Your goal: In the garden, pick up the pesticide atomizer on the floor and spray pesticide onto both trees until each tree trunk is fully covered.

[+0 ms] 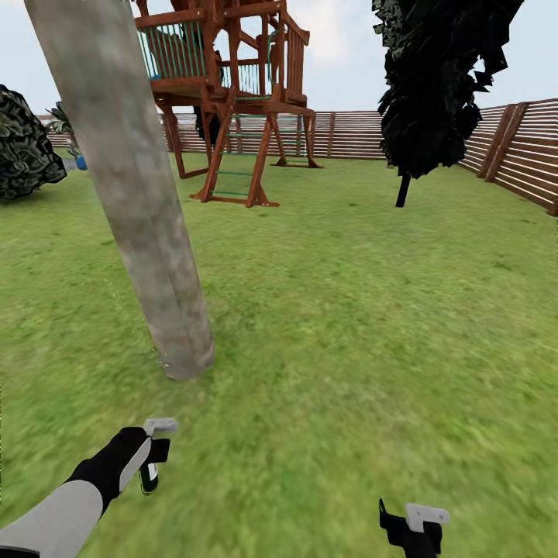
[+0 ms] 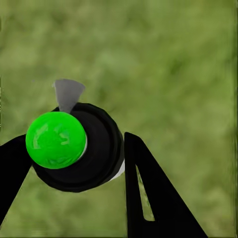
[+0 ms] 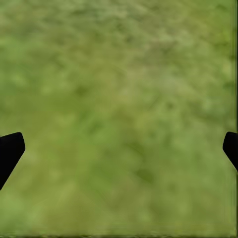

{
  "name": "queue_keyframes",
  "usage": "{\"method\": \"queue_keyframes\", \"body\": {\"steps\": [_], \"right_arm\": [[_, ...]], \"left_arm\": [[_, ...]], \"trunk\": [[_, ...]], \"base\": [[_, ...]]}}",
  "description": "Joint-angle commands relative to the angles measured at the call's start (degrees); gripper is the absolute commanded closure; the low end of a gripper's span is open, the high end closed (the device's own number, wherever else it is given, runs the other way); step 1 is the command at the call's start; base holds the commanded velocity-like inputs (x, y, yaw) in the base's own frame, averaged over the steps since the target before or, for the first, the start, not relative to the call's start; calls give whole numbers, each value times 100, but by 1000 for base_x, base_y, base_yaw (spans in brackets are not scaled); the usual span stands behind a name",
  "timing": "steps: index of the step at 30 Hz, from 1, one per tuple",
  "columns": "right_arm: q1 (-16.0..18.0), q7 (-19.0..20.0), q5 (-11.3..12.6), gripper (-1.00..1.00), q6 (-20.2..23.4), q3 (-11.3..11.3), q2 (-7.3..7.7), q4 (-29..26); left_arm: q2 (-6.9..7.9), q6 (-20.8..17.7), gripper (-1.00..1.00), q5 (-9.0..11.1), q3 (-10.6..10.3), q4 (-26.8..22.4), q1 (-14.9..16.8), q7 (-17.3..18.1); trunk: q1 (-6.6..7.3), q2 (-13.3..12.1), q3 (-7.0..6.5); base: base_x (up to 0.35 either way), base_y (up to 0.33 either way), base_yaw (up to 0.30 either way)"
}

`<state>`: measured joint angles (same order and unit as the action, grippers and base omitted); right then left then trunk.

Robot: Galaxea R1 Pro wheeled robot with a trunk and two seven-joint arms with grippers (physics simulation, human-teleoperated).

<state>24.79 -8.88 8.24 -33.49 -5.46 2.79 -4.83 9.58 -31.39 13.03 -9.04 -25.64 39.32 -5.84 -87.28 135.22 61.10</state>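
While clamped in left gripper (image 2: 74,163): one black green-capped pesticide atomizer (image 2: 74,148). Ahead: one mottled beige tree trunk (image 1: 132,186), unobstructed; wooden playtower (image 1: 232,93) beyond. Right gripper (image 3: 119,153): spread, empty.

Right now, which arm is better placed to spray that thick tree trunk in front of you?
Left. The left gripper is shut on the atomizer and sits nearest the tree trunk, just below its base in the head view. The right gripper is open over bare grass, holding nothing.

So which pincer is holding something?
The left pincer, shut on the green-capped atomizer. The right pincer is spread wide with only grass between its fingers.
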Motion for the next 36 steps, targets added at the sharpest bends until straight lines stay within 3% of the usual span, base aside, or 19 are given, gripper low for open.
{"method": "queue_keyframes", "body": {"steps": [1, 6, 10, 12, 15, 17, 19, 22, 29, 33, 36], "right_arm": [[0, 0, -1, -100, 0, 0, 1, 0], [0, 0, 2, -100, 0, -4, 2, 0], [0, 0, -5, -100, 0, -8, 2, 0], [0, 0, -3, -100, 0, -8, 2, 0], [0, 0, -3, -100, 0, -8, 2, 0], [0, 0, -3, -100, 0, -8, 2, 0], [0, 0, -2, -100, 0, -8, 2, 0], [0, 0, -5, -100, 0, -8, -4, 0], [0, 0, 2, -100, 0, -8, -7, 0], [0, 0, -1, -100, 0, -8, -7, 0], [0, 0, -2, -100, 0, -8, -7, 0]], "left_arm": [[0, -26, 100, -7, -8, -200, 2, -11], [60, -177, 100, -28, -19, -649, 82, -11], [424, -469, 100, -10, 43, -687, 162, 36], [401, -499, 100, -11, 78, -712, 184, 44], [111, -661, 100, -18, 87, -822, 358, 48], [99, -859, 100, -18, 95, -859, 521, 52], [244, -923, 100, -35, 102, -866, 588, 56], [750, -957, 100, -17, 95, -876, 589, 61], [476, -1080, 100, -16, 79, -1154, 599, 62], [533, -1541, 100, -19, 100, -1475, 608, 65], [485, -1580, 100, -66, 71, -1704, 550, 52]], "trunk": [[0, 0, 0], [0, 0, 0], [0, 0, 0], [0, 0, 0], [0, 0, 0], [0, 0, 0], [0, 0, 0], [0, 0, 0], [0, 0, 0], [0, 0, 0], [0, 0, 0]], "base": [[-60, -15, 0], [-12, -3, 0], [0, 0, 0], [0, 0, 0], [0, 0, 0], [0, 0, 0], [0, 0, 0], [0, 0, 14], [0, 0, 204], [0, 0, 25], [0, 0, 1]]}}
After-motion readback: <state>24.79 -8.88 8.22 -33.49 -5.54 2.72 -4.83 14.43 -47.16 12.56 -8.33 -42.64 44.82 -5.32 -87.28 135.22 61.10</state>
